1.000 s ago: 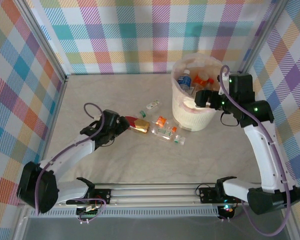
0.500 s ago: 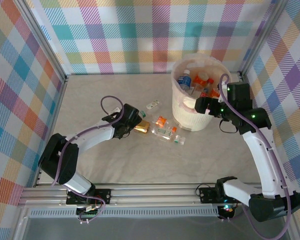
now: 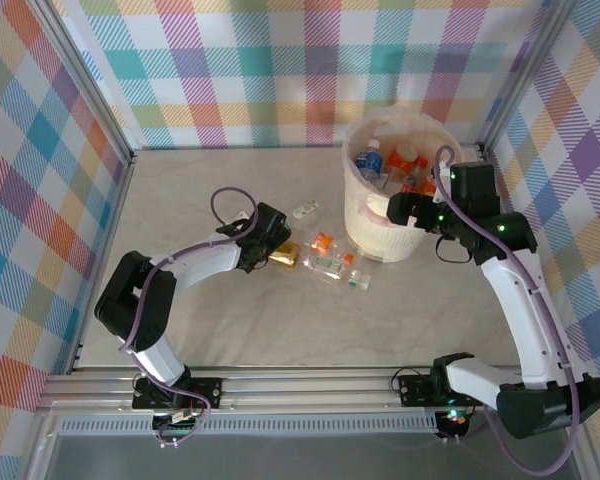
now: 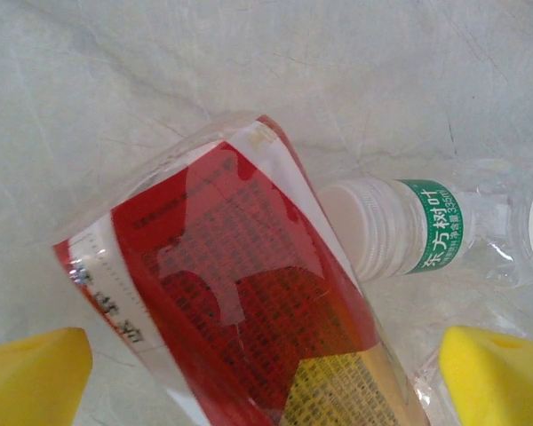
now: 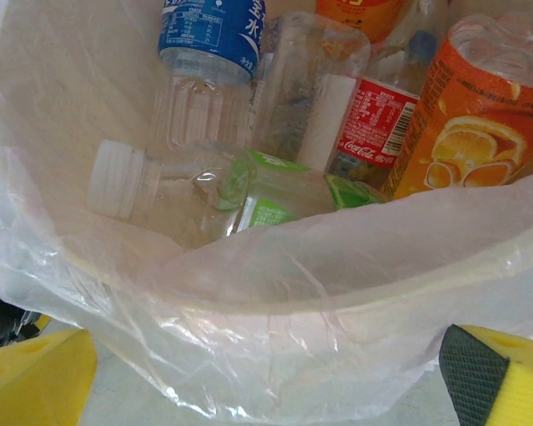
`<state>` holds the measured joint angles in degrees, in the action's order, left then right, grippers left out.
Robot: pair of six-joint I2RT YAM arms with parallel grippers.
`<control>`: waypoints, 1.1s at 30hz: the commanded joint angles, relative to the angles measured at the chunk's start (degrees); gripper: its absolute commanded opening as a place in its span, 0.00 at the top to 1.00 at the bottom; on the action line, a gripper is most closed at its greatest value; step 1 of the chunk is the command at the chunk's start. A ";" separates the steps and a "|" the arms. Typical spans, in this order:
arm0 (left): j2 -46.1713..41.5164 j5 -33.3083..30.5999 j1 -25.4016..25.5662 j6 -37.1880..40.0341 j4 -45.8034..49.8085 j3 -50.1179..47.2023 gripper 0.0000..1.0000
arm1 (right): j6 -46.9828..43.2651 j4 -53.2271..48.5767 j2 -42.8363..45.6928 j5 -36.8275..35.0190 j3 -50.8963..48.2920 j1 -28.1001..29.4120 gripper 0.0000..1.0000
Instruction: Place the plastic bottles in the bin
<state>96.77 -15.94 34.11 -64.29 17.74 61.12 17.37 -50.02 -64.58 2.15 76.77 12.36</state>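
target: crushed red-labelled clear plastic bottle (image 4: 240, 311) | between left gripper (image 4: 266, 382) fingers, jaws spread | long axis diagonal across gap | right gripper (image 5: 266, 390) farther, spread, empty, at round cream plastic bin (image 3: 380, 235)

White shells between black joints on the left arm (image 3: 195, 266) and right arm (image 3: 525, 300); looping purple cables (image 3: 214, 203); green lights (image 3: 499, 228) on the right (the left gripper (image 4: 266, 373) has yellow foam fingers (image 4: 35, 373)).

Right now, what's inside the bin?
The bin holds bottles: a blue-label bottle, a red-label bottle, an orange-label bottle and a green-label bottle. Whatever lies beneath them, and the bin's floor, is covered.
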 commanded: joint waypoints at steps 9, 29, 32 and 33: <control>4.19 1.09 0.50 0.49 0.95 2.68 0.00 | -0.31 1.89 -0.24 1.82 -1.10 0.25 0.00; -0.88 0.12 -0.07 1.63 4.74 -4.48 0.00 | 0.61 1.84 0.50 2.42 -1.54 0.21 0.00; -0.97 0.86 -0.88 1.54 3.60 -5.95 0.03 | 0.83 1.85 0.76 2.51 -2.04 0.21 0.00; -0.97 1.12 -1.09 1.49 3.07 -6.31 0.04 | 0.91 1.86 0.85 2.51 -2.17 0.21 0.00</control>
<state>97.25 -14.63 33.78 -63.40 20.32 56.60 17.43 -49.01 -64.66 3.75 75.46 12.36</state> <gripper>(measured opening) 0.968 0.996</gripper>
